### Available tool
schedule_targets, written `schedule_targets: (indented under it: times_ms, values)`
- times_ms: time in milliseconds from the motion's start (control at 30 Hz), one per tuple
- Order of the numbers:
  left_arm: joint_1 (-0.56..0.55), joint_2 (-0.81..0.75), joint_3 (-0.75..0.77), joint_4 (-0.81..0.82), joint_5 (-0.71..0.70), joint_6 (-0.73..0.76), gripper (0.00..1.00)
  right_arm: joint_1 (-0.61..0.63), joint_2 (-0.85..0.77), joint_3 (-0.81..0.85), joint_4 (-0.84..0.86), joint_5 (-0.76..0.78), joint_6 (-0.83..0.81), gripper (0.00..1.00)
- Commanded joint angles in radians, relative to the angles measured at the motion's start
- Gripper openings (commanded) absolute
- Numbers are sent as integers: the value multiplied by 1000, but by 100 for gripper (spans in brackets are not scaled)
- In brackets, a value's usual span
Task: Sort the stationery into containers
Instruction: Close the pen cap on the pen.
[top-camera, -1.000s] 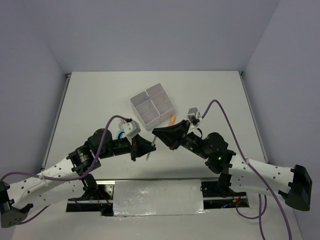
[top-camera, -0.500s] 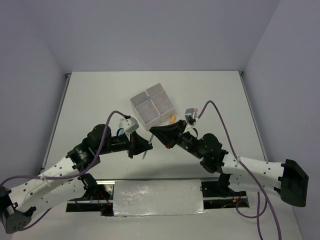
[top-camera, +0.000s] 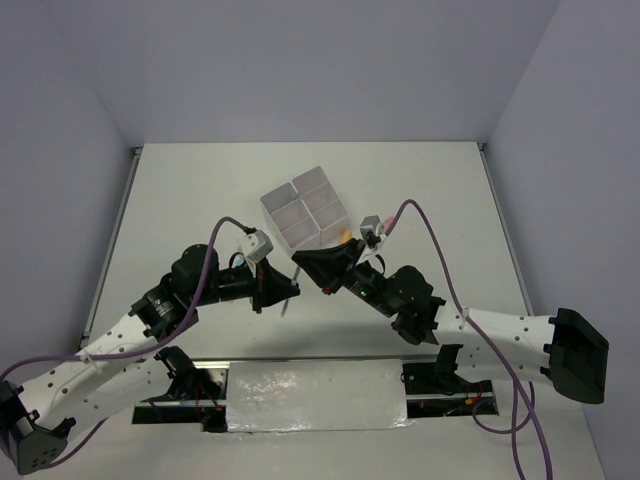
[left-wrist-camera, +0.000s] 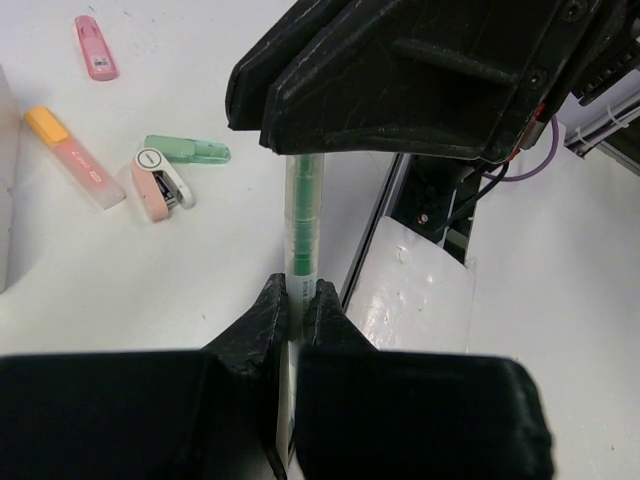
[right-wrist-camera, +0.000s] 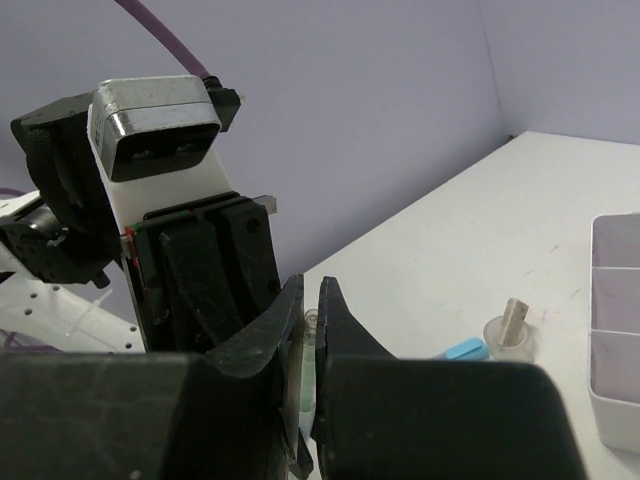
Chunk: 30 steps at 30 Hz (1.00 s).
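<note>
A thin green pen (left-wrist-camera: 302, 215) is held upright between both grippers just in front of the white six-compartment organiser (top-camera: 300, 240). My left gripper (left-wrist-camera: 299, 290) is shut on the pen's lower end. My right gripper (right-wrist-camera: 311, 290) closes around its upper end (right-wrist-camera: 310, 330), meeting the left gripper (top-camera: 275, 290) tip to tip in the top view. Loose on the table in the left wrist view lie a pink highlighter (left-wrist-camera: 90, 47), an orange-capped highlighter (left-wrist-camera: 75, 158), a green piece (left-wrist-camera: 187, 149) and a pink-and-white piece (left-wrist-camera: 160, 185).
A blue piece (right-wrist-camera: 463, 349) and a small clear roll with a tan stick (right-wrist-camera: 508, 330) lie near the organiser's corner (right-wrist-camera: 615, 330). An orange item (top-camera: 344, 237) sits by the organiser's right side. The shiny base plate (top-camera: 315, 393) is at the near edge.
Both grippers have moved together a little to the left and farther from the bases, the pen still between them. The right arm has stretched further out.
</note>
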Motion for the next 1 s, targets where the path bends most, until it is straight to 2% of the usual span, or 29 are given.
schedule_targets:
  times_ms: [0, 133, 200, 233, 267, 533, 600, 633, 667, 700, 833, 867, 900, 933, 967]
  values:
    - [29, -41, 134, 428, -55, -33, 0, 82, 67, -65, -338, -183, 1, 0]
    - [28, -18, 115, 438, -26, -31, 0, 79, 40, -25, -372, -151, 10, 2]
    - [26, 8, 89, 447, 19, -31, 0, 74, 9, 47, -430, -119, 7, 19]
    - [26, 13, 56, 460, 32, -37, 0, 71, -12, 74, -447, -110, 3, 21]
    - [26, 14, 37, 473, 41, -39, 0, 70, -21, 132, -470, -66, 3, 33]
    - [5, -13, -64, 472, 96, -10, 0, 33, -71, 367, -662, 122, -54, 41]
    - [-8, -27, -72, 471, 81, -7, 0, 18, -77, 383, -661, 101, -54, 30]
    - [-11, -32, -73, 461, 78, -1, 0, 14, -84, 384, -658, 100, -53, 20]
    - [-17, -38, -72, 454, 63, 1, 0, 14, -84, 383, -656, 96, -53, 3]
    - [-18, -41, -70, 446, 55, 3, 0, 14, -84, 381, -656, 84, -51, 0]
    - [-21, -67, -55, 417, 6, -2, 0, 13, -75, 348, -639, 65, -50, 0]
    - [-21, -70, -52, 406, -23, -4, 4, 14, -77, 340, -632, 65, -53, 0]
    - [-21, -72, -41, 389, -55, -14, 27, 11, -78, 331, -613, 68, -56, 0]
    - [-23, -72, -35, 368, -96, -25, 46, 14, -80, 311, -596, 74, -80, 0]
    - [-23, -72, -27, 313, -196, -34, 66, 13, -80, 302, -561, 88, -97, 0]
